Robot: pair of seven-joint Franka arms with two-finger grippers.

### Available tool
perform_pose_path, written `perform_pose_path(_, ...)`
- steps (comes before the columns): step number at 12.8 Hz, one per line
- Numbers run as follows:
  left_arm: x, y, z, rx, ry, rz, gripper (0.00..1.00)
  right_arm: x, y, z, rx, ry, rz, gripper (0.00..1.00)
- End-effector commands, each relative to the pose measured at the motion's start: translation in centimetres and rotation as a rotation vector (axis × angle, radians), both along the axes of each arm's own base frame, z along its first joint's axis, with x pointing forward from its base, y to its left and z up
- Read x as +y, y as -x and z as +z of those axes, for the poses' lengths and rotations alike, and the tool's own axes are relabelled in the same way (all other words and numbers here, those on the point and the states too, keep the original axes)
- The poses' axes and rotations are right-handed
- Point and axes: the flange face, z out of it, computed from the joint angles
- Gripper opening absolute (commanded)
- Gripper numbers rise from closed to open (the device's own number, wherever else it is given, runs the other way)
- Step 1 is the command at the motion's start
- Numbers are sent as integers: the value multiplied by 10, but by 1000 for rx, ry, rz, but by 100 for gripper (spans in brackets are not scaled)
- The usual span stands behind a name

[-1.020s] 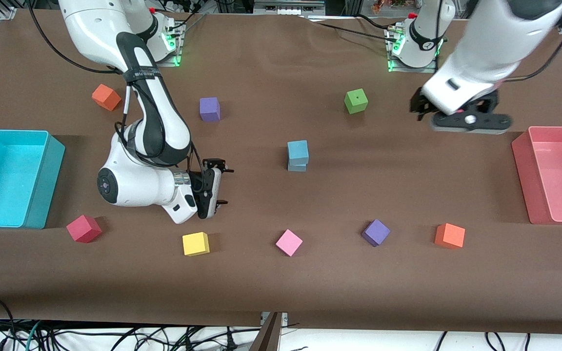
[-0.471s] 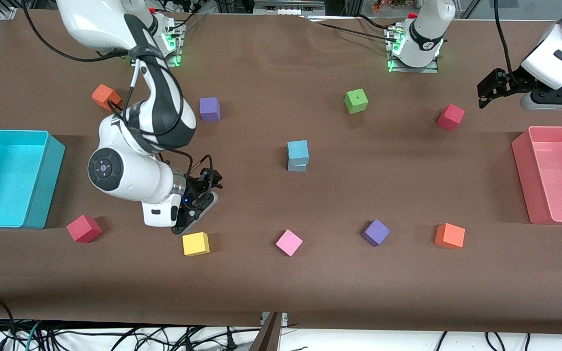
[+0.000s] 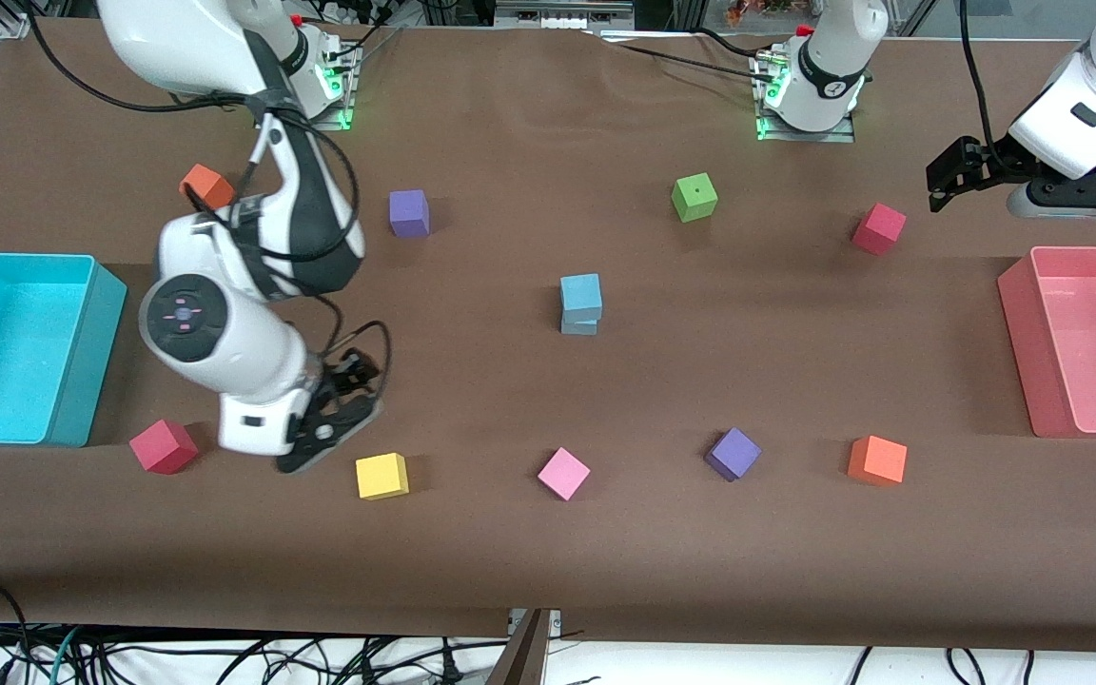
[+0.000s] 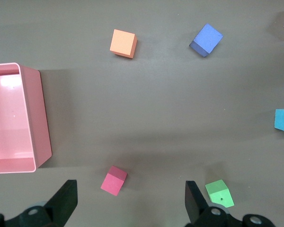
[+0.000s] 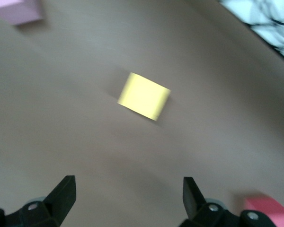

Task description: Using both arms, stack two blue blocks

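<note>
The two blue blocks (image 3: 581,303) sit stacked, well clear of the left gripper (image 3: 949,178) and right gripper (image 3: 355,372), both spread empty, so only pulling back seems left.

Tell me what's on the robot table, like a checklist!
Surface: brown cloth, wrinkled near the bases.
Job's things: two blue blocks stacked mid-table, untouched.
Clutter: yellow cube, pink cube, green cube, cyan bin, pink bin; other cubes too.
Grippers: right gripper open, above the cloth by the yellow cube; left gripper open, near the pink bin.
Cables: bundles along the table's camera edge.
Surroundings: metal framing and equipment behind the far edge.
</note>
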Motion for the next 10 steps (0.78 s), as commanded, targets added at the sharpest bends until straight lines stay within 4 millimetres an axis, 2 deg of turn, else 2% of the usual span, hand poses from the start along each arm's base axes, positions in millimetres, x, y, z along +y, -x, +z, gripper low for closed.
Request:
perform_pose_path(1, 0, 4, 4, -15, 11, -16, 100, -78, 0, 57, -20, 4, -112, 100)
perform_pose_path(3, 3, 3, 4, -15, 11, -11, 100, -146, 3, 89, -60, -34, -199, 100)
perform_pose_path(6, 2, -9, 8, -26, 29, -1, 100, -201, 40, 138, -70, -72, -275, 100)
perform_pose_path(8, 7, -12, 5, -19, 62, 17, 100, -221, 62, 163, -43, -48, -297, 100)
perform_pose_path(9, 11, -12, 5, -18, 64, 18, 100, -225, 71, 174, -41, -40, -354, 100)
perform_pose_path(10, 11, -12, 5, -17, 66, 20, 100, -221, 81, 179, -21, -52, -459, 100)
